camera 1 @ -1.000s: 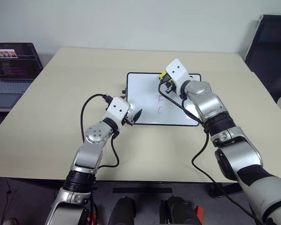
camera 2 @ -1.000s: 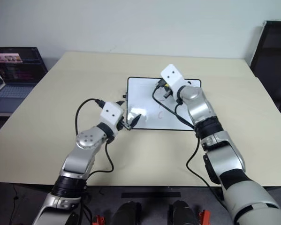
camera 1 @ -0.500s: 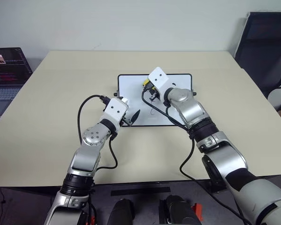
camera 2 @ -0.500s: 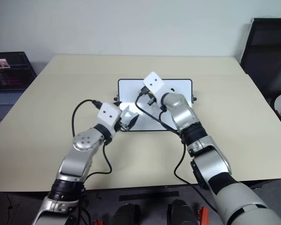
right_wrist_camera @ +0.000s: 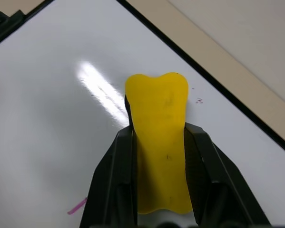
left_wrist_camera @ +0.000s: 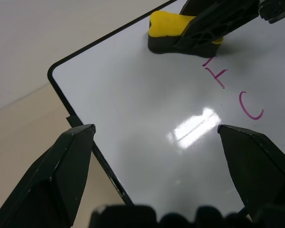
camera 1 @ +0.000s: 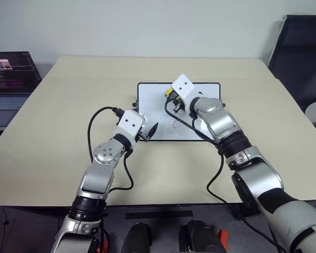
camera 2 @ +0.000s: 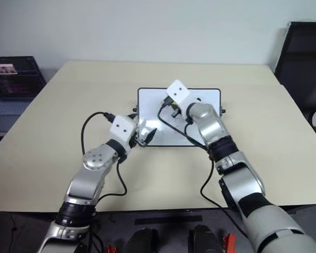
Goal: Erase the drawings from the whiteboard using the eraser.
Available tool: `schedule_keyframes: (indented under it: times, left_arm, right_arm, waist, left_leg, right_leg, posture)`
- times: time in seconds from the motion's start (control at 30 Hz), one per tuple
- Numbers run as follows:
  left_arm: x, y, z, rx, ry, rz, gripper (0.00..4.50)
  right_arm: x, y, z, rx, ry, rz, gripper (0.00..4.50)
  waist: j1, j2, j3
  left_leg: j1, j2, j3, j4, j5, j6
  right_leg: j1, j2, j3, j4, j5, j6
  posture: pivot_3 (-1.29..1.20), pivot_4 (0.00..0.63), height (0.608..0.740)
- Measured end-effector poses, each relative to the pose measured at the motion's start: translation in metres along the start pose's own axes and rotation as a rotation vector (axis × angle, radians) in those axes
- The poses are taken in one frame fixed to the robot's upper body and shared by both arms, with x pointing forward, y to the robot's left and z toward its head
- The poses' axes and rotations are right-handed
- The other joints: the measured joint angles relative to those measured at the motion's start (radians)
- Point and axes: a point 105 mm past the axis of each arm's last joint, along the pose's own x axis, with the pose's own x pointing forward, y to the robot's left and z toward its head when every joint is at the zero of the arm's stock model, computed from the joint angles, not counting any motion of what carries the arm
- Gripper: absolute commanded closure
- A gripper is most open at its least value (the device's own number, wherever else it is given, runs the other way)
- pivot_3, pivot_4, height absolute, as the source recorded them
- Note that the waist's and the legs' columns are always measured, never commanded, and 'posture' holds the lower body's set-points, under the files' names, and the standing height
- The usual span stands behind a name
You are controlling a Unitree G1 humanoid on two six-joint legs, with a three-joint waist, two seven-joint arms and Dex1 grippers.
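Note:
The whiteboard (camera 1: 152,108) lies flat in the middle of the table. My right gripper (right_wrist_camera: 160,128) is shut on the yellow eraser (camera 1: 169,93), whose dark underside (left_wrist_camera: 180,46) rests on the board's far half. Just beside the eraser a short reddish stroke (left_wrist_camera: 209,61) shows. Nearer me stand the drawings "F" (left_wrist_camera: 217,76) and "C" (left_wrist_camera: 249,105). My left gripper (left_wrist_camera: 155,129) is open at the board's near left corner, its fingers (left_wrist_camera: 66,171) spread either side of the black frame. I cannot tell whether they touch it.
A laptop (camera 1: 10,79) sits on a side desk at the far left. A black chair (camera 1: 300,47) stands past the table's right corner. Black cables loop from both wrists over the beige table (camera 1: 57,137).
The head views have shifted. My right gripper has slid the eraser from the board's far edge a little leftward and towards me. The left gripper has stayed at the corner.

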Motion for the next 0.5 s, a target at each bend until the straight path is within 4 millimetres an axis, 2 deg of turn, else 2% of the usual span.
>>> schedule_keyframes:
  times: [0.17, 0.33, 0.5]
  left_arm:
    - [0.003, -0.003, 0.000, 0.003, -0.006, -0.018, 0.00]
    - [0.003, -0.002, 0.001, 0.005, -0.009, -0.019, 0.00]
    - [0.003, -0.002, 0.001, 0.007, -0.007, -0.018, 0.00]
  right_arm:
    - [-0.008, -0.026, -0.007, -0.012, 0.019, -0.060, 3.53]
    - [-0.008, -0.027, -0.007, -0.014, 0.016, -0.062, 3.53]
    - [-0.004, -0.019, -0.004, 0.004, 0.005, -0.061, 3.53]
  waist:
    - [0.010, 0.000, 0.000]
    - [0.010, 0.000, 0.000]
    - [0.004, 0.000, 0.000]
  left_leg:
    - [0.000, 0.001, 0.000, 0.000, 0.000, 0.000]
    - [0.000, 0.001, 0.000, -0.001, 0.000, 0.000]
    - [0.000, 0.001, 0.000, 0.000, 0.000, 0.000]
  right_leg:
    - [0.000, 0.000, 0.000, 0.000, 0.000, 0.000]
    - [0.000, 0.000, 0.000, 0.000, 0.000, 0.000]
    - [0.000, 0.000, 0.001, 0.000, 0.000, 0.000]
  posture:
    - [0.00, 0.150, 0.740]
    - [0.00, 0.150, 0.740]
    - [0.00, 0.150, 0.740]
